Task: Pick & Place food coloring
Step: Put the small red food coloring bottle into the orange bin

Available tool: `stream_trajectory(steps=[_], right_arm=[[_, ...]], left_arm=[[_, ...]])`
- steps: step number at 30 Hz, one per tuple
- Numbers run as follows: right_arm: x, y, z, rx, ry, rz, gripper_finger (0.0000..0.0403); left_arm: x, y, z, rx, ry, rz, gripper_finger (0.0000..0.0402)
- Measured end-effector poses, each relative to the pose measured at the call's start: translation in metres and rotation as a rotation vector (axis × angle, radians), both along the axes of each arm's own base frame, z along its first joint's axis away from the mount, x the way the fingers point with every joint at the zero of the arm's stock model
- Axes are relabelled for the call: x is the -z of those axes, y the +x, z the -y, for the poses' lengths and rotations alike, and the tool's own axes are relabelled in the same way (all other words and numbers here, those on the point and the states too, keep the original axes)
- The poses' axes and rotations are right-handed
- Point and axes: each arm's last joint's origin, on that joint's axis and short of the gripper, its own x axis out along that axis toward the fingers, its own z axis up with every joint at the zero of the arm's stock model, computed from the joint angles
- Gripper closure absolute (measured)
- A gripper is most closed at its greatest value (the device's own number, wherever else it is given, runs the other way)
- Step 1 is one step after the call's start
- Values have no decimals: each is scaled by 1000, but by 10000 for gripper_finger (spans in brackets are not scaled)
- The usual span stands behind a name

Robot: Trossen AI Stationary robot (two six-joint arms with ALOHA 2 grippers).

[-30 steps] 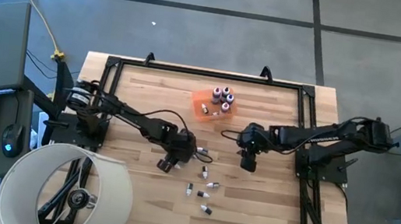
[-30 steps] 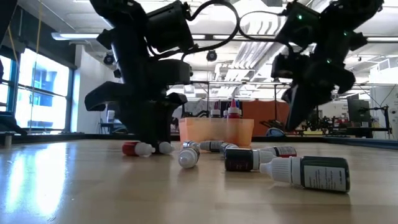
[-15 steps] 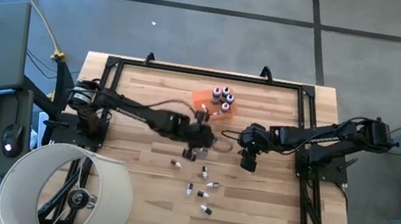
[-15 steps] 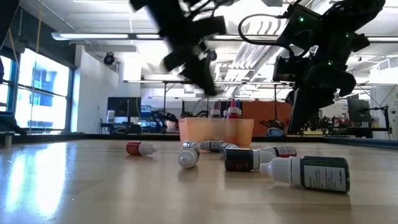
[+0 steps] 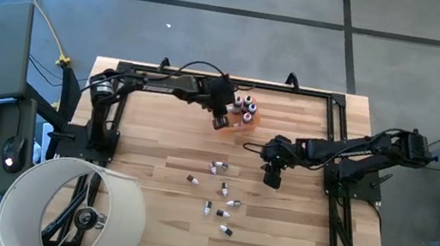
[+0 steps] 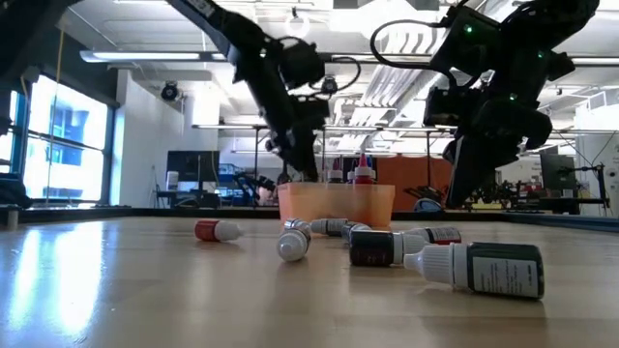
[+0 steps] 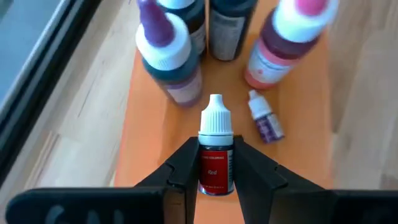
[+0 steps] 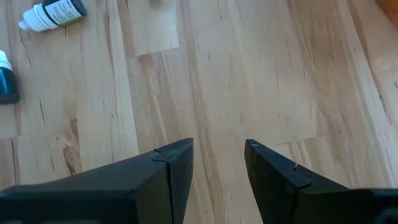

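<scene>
Overhead, eight small bottles [image 5: 223, 194] can be counted lying loose on the wooden table [image 5: 156, 144], scattered between the two arms and toward the near edge; any more cannot be made out. From table height several of them show on their sides, among them a red one with a white cap [image 6: 215, 230] apart from the rest and a dark one with a white pointed cap [image 6: 479, 269] nearest the camera.

One orange tray [image 5: 231, 107] sits near the far edge of the table. The left wrist view shows four bottles standing upright in it: a purple-topped one [image 7: 169, 59], two dark ones [image 7: 225, 28] behind, and a pink-capped one [image 7: 283, 46]. One tiny purple bottle [image 7: 264, 118] lies flat on the tray floor.

The left gripper [image 5: 220, 120] is over the tray's near edge, its jaws closed tight on a red bottle [image 7: 214, 162] with a white cap, held above the tray floor.

The right gripper [image 5: 272, 178] hangs low over bare wood right of the loose bottles, jaws parted and holding nothing; two loose bottles [image 8: 53, 14] lie off to one side of it.
</scene>
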Motion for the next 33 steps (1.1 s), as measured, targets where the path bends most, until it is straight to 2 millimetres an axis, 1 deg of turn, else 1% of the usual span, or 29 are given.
stream_trajectory(steps=[3, 5, 7, 11, 13, 16, 20, 22, 25, 27, 28, 29, 31, 32, 33], right_arm=[[0, 0, 0, 6, -10, 2, 265], [-1, 1, 0, 10, -8, 11, 265], [-1, 2, 0, 21, -2, 28, 265], [-5, 8, 1, 13, -9, 94, 265], [-7, 10, 1, -12, -28, 130, 265], [-10, 14, 1, -65, -70, 172, 265], [-12, 16, 0, -143, -121, 195, 265], [-12, 16, -3, -165, -109, 198, 265], [-11, 16, -12, -219, -71, 202, 265], [-9, 18, -22, -262, -60, 212, 265], [-7, 21, -28, -284, -58, 227, 265], [-6, 25, -34, -309, -56, 255, 265], [-2, 32, -49, -368, -57, 311, 265], [1, 34, -56, -404, -65, 331, 265], [4, 36, -63, -437, -76, 344, 265]], left_arm=[[15, 2, -10, -9, -25, -24, 321], [29, 5, -11, -4, -36, -59, 321], [36, 5, -10, 13, -41, -87, 321], [33, 7, -9, 43, -16, -73, 310], [33, 6, -10, 43, -16, -79, 293], [33, 7, -10, 42, -14, -76, 256], [32, 6, -7, 35, -33, -104, 219], [24, 4, -6, 23, -68, -155, 213], [-1, 2, -1, -8, -124, -198, 212], [-17, 4, 4, -13, -144, -197, 212], [-27, 1, 7, -13, -148, -195, 212], [-38, -1, 12, -5, -143, -179, 212], [-65, 1, 20, 21, -100, -69, 212], [-75, -1, 24, 31, -87, -34, 212], [-82, -7, 29, 38, -87, -34, 212]])
